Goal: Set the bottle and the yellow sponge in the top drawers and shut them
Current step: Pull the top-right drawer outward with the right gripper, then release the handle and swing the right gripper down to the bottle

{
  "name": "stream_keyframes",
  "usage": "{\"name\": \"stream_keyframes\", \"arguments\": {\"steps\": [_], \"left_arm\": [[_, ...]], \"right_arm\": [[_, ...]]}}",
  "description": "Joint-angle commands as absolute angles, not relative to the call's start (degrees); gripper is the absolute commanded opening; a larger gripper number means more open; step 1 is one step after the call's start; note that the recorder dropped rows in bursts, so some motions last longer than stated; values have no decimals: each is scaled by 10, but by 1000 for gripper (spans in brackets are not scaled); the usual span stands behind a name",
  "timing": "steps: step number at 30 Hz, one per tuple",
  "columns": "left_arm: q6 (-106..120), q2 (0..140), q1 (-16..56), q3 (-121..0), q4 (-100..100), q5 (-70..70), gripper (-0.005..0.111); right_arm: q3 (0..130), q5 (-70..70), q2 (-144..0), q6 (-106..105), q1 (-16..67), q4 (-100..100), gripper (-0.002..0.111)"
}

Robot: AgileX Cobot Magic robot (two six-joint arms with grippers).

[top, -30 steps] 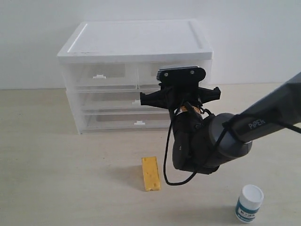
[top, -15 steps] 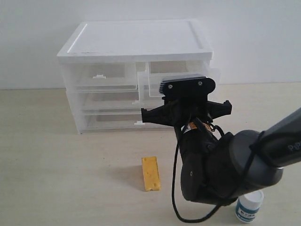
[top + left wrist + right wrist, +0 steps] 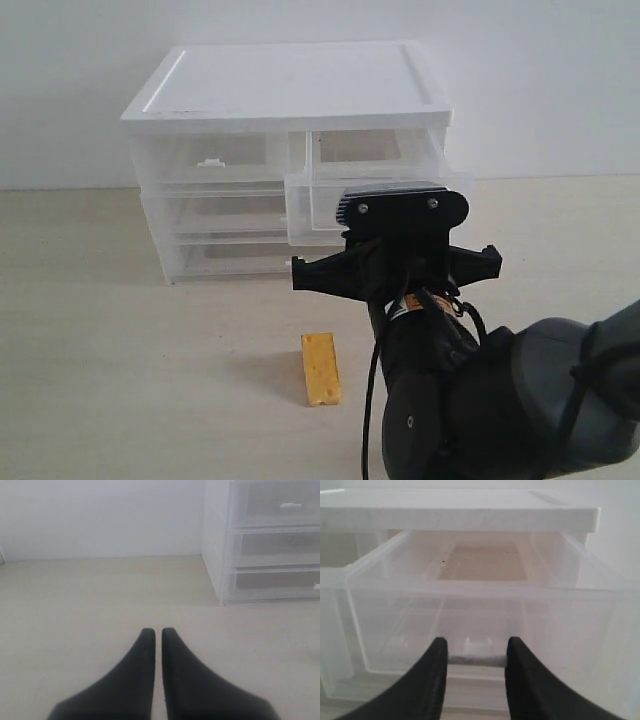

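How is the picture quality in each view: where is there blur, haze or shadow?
Exterior view: even, soft light; the yellow sponge is sharp and casts a faint shadow on the table. Left wrist view: the left fingers are dark, close and soft-edged. Right wrist view: the translucent top drawer looks hazy, and the right fingers are plain black silhouettes.

The right gripper (image 3: 476, 641) pinches the white handle (image 3: 478, 647) of the pulled-out top drawer (image 3: 410, 610) between its jaws.

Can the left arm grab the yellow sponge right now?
Probably yes. The yellow sponge lies alone on the table with nothing on top of it. The left claw is shut, so it must open first.
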State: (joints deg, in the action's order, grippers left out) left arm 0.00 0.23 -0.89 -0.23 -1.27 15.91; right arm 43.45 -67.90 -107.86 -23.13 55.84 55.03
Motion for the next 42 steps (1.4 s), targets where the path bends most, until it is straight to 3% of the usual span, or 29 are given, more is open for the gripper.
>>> {"name": "stream_keyframes", "arguments": {"steps": [1,3,14,17,22,34,42], "left_arm": [[0,0,-11,0,-9,155,4],[0,0,-11,0,-9,155,4],[0,0,-11,0,-9,155,4],[0,0,-11,0,-9,155,4],[0,0,-11,0,-9,155,4],[0,0,-11,0,-9,155,4],[0,0,-11,0,-9,155,4]], "right_arm": [[433,-676,-1071,-230,560,573,62],[433,-623,-1061,-237,560,573,77],[433,-259,-906,-488,560,697,77],[433,-170,-877,-572,559,715,64],[433,-79,-837,-630,559,731,0],[441,160,-819,-683,541,671,1],[522,453,-819,-377,421,310,1]]}}
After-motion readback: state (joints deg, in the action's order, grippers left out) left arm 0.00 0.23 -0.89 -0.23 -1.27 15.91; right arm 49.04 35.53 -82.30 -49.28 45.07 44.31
